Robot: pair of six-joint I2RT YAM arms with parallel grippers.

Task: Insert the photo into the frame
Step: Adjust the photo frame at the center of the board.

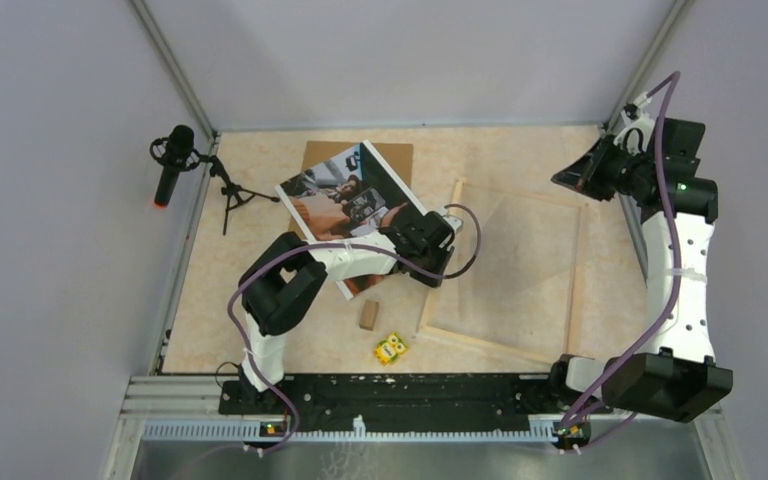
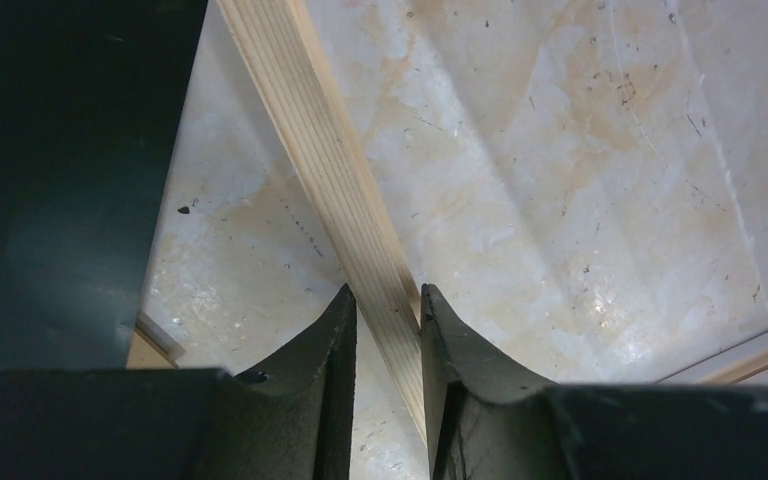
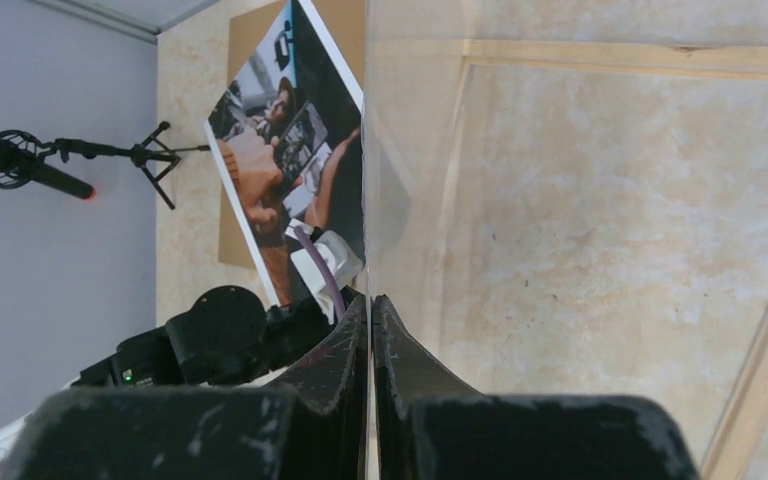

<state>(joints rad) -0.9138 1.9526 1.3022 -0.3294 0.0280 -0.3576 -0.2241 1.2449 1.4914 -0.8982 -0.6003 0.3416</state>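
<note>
The left gripper pinches the left strip of the thin pale-wood rectangular frame at centre. The right gripper is closed on a clear sheet. The glossy brown-black photo lies just upper-left of the frame.

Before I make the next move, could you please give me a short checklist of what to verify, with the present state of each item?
1. Left gripper grips the frame: ok, its fingers pinch a pale wood strip.
2. Right gripper shut on the clear pane: ok, the pane's edge runs out from between its closed fingers.
3. Pane lifted clear of the frame opening: cannot tell.
4. Photo free to take: not ok, it lies on the backing board with the left arm crossing over its near corner.
5. Wooden block and yellow toy apart from the frame: ok, both lie just off its near left corner.
</note>
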